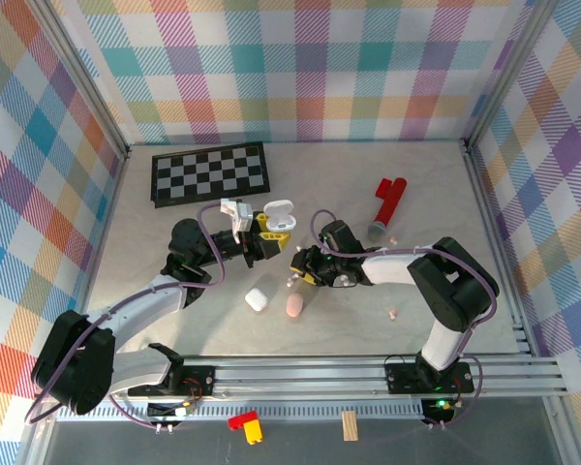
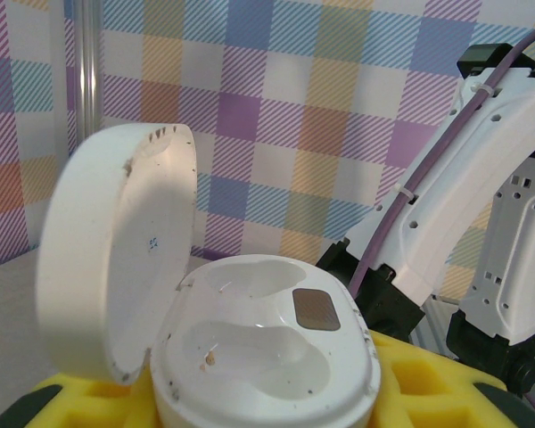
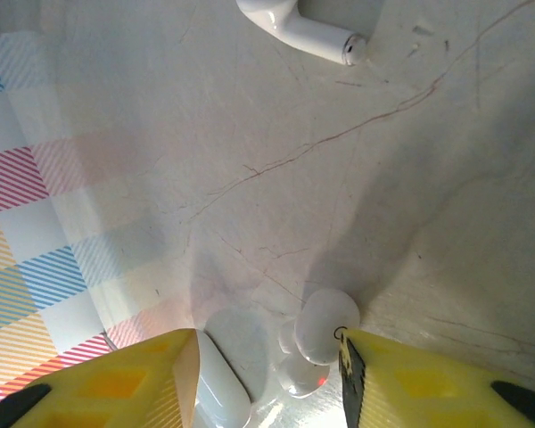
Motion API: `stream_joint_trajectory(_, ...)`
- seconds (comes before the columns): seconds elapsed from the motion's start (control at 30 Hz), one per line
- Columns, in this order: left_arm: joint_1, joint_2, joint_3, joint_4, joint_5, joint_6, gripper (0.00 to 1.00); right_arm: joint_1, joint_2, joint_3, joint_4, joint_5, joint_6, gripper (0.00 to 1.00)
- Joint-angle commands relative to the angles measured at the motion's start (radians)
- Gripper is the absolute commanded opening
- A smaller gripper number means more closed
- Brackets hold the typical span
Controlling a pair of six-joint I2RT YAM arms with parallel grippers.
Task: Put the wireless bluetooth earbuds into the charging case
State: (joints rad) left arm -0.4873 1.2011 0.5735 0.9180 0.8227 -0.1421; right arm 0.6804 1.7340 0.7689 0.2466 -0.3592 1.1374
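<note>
The left gripper (image 1: 263,231) is clenched on the open case (image 1: 279,213), holding it above the middle of the table (image 1: 416,174). In the left wrist view its yellow fingers (image 2: 71,397) press the base of the open case (image 2: 267,357) from both sides. The lid (image 2: 116,259) stands up on the left, and both wells (image 2: 250,343) in the base are bare. Just right of it, the right gripper (image 1: 305,266) is down at the table. In the right wrist view the right gripper (image 3: 267,343) has its yellow fingers (image 3: 410,383) on either side of an earbud (image 3: 328,323) lying on the table. The round head of the earbud touches the right finger, but the fingers do not clamp it yet. A second earbud (image 3: 303,27) lies farther off on the table, well apart from the fingers. A closed white case (image 1: 257,299) and a pink case (image 1: 293,306) sit side by side near the grippers. A chessboard (image 1: 210,172) lies far left and a red tool (image 1: 387,203) far right
</note>
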Motion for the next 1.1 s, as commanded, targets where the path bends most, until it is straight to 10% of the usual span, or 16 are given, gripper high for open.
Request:
stream_joint_trajectory(0.0,0.009,-0.023,0.001,0.016,0.025,0.002,0.34,0.007,0.011,0.023,0.018,-0.020,-0.013,0.44)
stream_joint_trajectory(1.07,0.009,-0.041,-0.008,0.005,0.024,0.021,0.34,0.029,0.091,0.114,-0.178,0.037,0.027,0.35)
